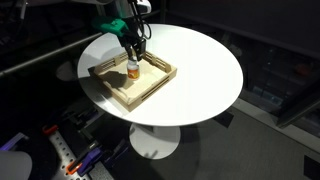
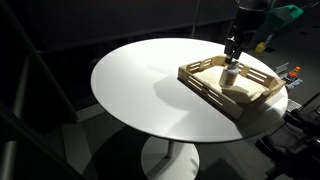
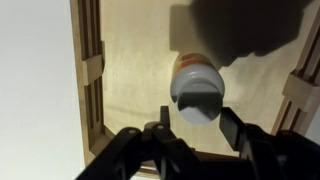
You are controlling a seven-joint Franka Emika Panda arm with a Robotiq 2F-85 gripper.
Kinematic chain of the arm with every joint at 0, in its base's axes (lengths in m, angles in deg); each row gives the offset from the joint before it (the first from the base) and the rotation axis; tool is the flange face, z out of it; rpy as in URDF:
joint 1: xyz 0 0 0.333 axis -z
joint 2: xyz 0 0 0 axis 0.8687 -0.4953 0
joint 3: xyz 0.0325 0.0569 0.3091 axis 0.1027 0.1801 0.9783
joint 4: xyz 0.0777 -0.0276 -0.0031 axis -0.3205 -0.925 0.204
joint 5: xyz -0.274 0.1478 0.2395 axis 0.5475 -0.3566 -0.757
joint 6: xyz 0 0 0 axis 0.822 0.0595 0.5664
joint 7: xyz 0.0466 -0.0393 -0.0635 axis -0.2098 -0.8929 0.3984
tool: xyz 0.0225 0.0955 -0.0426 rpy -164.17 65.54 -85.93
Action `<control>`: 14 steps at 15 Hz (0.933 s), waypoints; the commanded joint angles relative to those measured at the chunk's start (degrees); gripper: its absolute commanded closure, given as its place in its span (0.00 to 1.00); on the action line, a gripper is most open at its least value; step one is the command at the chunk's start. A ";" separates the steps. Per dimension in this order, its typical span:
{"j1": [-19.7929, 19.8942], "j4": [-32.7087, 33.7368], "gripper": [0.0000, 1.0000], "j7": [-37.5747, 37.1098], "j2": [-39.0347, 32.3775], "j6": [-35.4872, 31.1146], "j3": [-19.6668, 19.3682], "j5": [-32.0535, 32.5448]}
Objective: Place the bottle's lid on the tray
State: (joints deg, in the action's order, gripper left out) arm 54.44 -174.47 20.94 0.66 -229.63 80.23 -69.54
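Shows, in an exterior view, the round white table (image 1: 205, 70) bearing the tray (image 1: 150, 89) on its left half. Places the bottle (image 1: 132, 71) upright near the middle of the tray, clear of all four rim walls, with the lid (image 3: 197, 100) seated on top.

Judged to handle as light, stiff plastic throughout: amber body thin-walled and easily tipped or dragged; white lid rigid, smooth and somewhat slippery, not fragile. Best taken across the lid's side wall, high on the bottle, with pads on opposite sides. Likely lifts the whole bottle if the lid is threaded or snapped on. Probably calls for a twist or a firm pull, with nothing visible to steady the body.

Sets the gripper (image 3: 196, 124) directly above the bottle, pointing straight down. Reveals, in the wrist view, the jaws spread a little wider than the lid, with one fingertip (image 3: 162, 128) just left of it and the other just right. Holds nothing as far as can be seen; cannot tell whether either pad touches the lid.
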 commanded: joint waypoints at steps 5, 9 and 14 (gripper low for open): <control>-0.44 -0.14 0.50 -2.57 1.10 2.12 -0.21 1.22; -0.46 -0.12 0.58 -2.90 1.01 3.12 0.04 0.71; -0.46 -0.45 0.70 -2.68 3.12 3.94 0.31 0.53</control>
State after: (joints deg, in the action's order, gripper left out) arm 54.24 -174.47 19.80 1.04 -227.82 80.38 -69.54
